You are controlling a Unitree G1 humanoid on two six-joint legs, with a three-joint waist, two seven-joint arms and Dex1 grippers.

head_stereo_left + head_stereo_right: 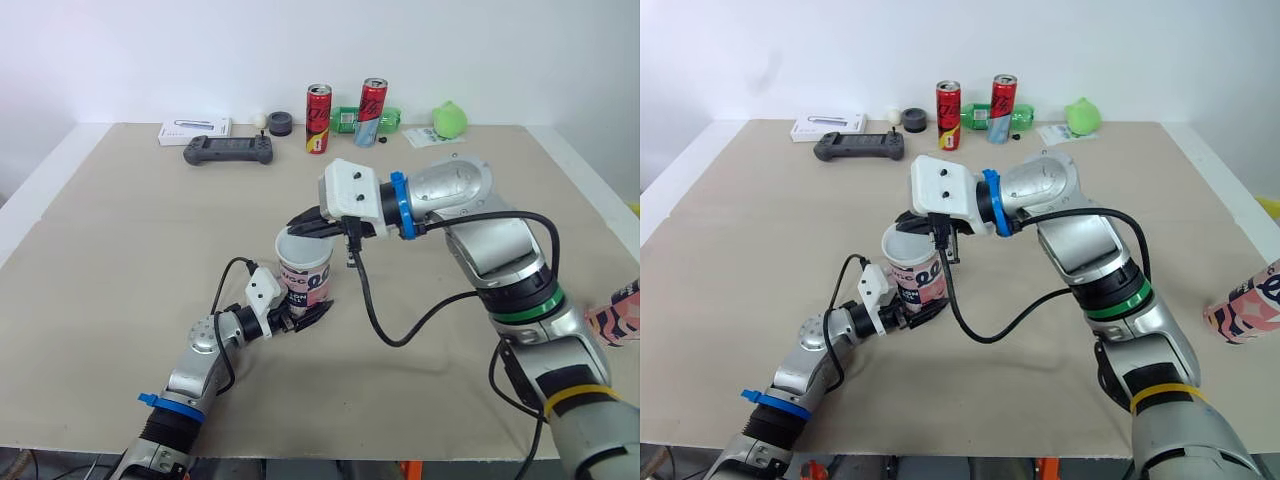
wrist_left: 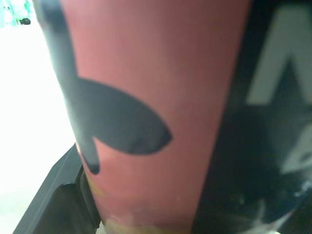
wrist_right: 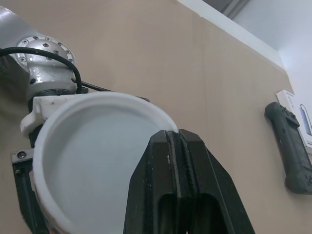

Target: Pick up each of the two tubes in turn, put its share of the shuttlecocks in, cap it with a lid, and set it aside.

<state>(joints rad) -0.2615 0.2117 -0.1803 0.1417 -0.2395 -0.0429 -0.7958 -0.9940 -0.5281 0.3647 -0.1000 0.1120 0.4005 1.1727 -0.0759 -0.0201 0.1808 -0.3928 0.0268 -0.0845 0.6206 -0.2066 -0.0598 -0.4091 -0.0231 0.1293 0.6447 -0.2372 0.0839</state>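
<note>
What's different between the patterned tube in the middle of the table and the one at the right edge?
The centre tube stands upright; the edge tube stands upright too. The left claw grips the centre tube; nothing touches the edge tube. Both carry a pink, black and white print.

At frame centre a pink tube (image 1: 306, 284) stands upright on the table (image 1: 120, 260), with the left gripper (image 1: 305, 316) clamped round its base from the lower left. A white lid (image 1: 300, 250) sits on its top. The right gripper (image 1: 302, 227), reaching in from the right, pinches the lid's far rim. A second tube (image 1: 615, 312) pokes in at the right edge
</note>
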